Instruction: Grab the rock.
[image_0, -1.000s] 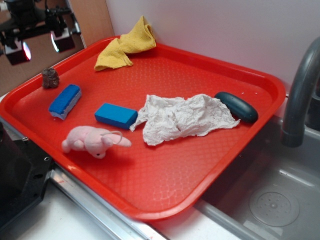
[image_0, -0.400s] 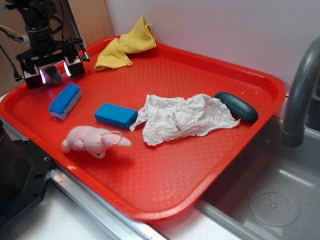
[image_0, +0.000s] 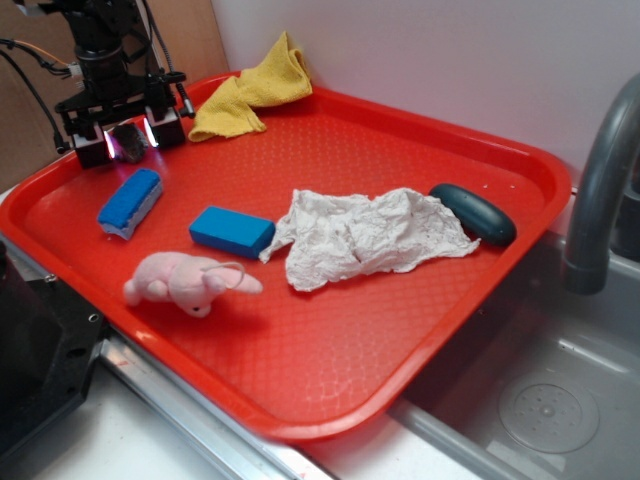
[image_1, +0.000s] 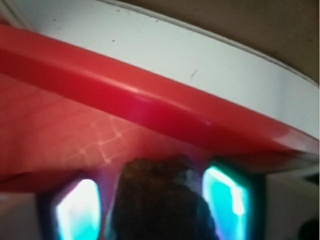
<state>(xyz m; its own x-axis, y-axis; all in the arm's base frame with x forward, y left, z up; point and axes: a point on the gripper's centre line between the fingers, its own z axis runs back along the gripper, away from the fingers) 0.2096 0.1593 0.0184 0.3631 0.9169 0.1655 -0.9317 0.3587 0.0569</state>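
Red tray (image_0: 330, 390) resting beside a sink, seen from outside and from the wrist. The gripper (image_0: 127, 142) stands at the tray's far left corner, its two fingers straddling the rock (image_0: 127, 140), a dark lumpy stone lodged between them; in the wrist view the rock (image_1: 160, 200) fills the gap between the glowing pads (image_1: 225, 200), with the tray rim (image_1: 150, 105) just beyond, though actual contact on either side cannot be made out, so whether the fingers are clamped is uncertain. Just in front of the gripper lies a blue sponge (image_0: 130, 202), and a second blue sponge (image_0: 231, 231) lies nearer the tray's middle. A pink plush toy (image_0: 185, 282) sits toward the near left edge. A crumpled white paper towel (image_0: 365, 235) occupies the centre, with a dark teal oval object (image_0: 473, 213) touching its right end near the right edge. A yellow cloth (image_0: 250, 90) is bunched at the far edge.
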